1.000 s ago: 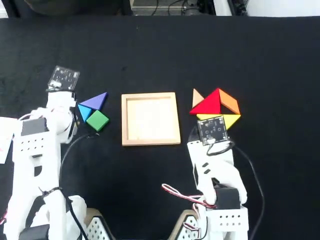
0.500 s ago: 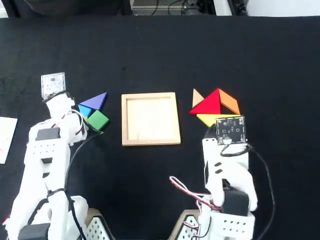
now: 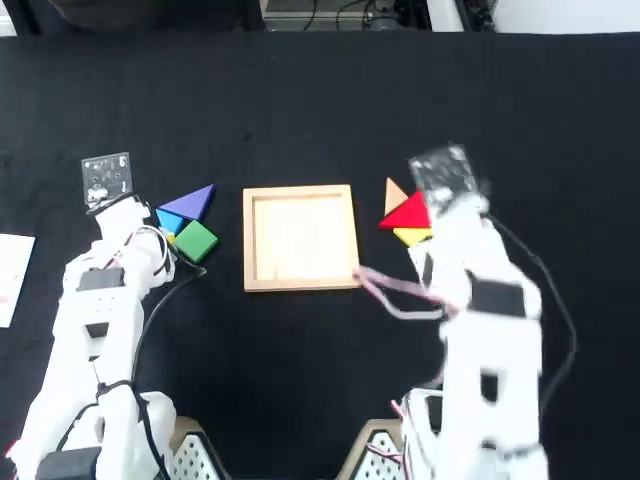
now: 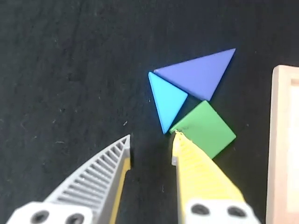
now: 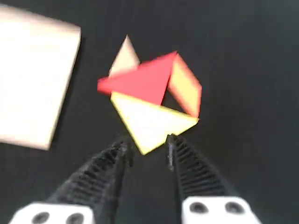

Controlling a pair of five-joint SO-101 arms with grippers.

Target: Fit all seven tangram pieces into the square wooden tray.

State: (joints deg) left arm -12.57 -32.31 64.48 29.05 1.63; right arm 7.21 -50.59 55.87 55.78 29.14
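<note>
First pick, I judge: the tray (image 3: 300,189), mid-table (image 3: 320,100), holds nothing. The right gripper (image 5: 147,141), spread, flanks a corner of the yellow triangle (image 5: 149,119), right of the tray. That corner points to the near edge, long side against the red triangle (image 5: 140,79). Next: lower, then close. The left gripper (image 4: 152,135), spread, touches the green square (image 4: 205,128), left of the tray

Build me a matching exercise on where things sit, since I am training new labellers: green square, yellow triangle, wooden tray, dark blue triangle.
1 green square
2 yellow triangle
3 wooden tray
4 dark blue triangle

A in the middle, holding no piece
B corner at the tips of the right gripper
C right at the left gripper
D beyond the green square, away from the left gripper

Pairs: 1-C, 2-B, 3-A, 4-D
</note>
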